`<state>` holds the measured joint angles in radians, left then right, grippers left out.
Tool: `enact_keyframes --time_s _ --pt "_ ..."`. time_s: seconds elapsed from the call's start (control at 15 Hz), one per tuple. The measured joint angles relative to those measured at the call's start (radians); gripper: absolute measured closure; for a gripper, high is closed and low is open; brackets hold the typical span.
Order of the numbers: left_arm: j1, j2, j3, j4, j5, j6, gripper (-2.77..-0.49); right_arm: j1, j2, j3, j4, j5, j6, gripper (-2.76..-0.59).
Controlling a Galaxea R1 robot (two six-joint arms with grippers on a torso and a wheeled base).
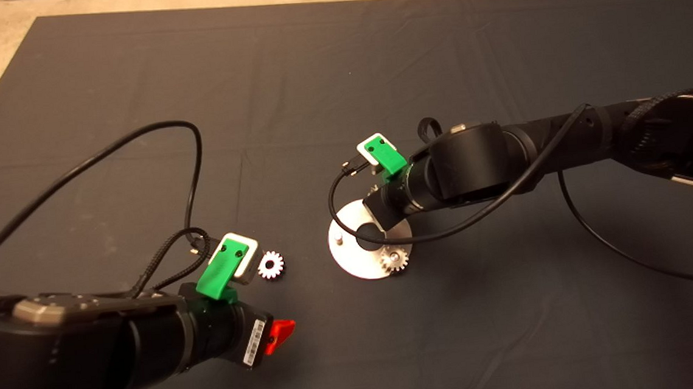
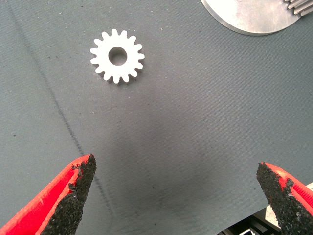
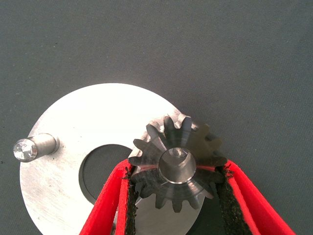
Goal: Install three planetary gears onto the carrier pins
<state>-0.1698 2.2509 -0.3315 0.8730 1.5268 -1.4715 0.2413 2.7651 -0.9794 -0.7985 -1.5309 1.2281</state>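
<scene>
Right gripper (image 3: 178,191) clamps a dark gear (image 3: 177,161) over a pin; releasing tilted could jam it. Left gripper (image 2: 176,196) gapes, empty.

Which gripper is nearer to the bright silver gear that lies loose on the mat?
The left. The left gripper, open, hovers just short of the silver gear on the mat. The right gripper is farther away at the disc, shut on a dark gear.

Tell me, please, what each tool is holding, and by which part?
The right tool grips a dark gear by its toothed rim; the left tool holds nothing.
</scene>
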Motion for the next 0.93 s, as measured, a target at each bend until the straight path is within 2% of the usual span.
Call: enact_keyframes --time_s 0.93 --pt "0.000 -0.002 0.000 0.000 0.000 0.000 -2.37 0.000 -0.001 -0.002 0.003 0.000 -0.025 -0.94"
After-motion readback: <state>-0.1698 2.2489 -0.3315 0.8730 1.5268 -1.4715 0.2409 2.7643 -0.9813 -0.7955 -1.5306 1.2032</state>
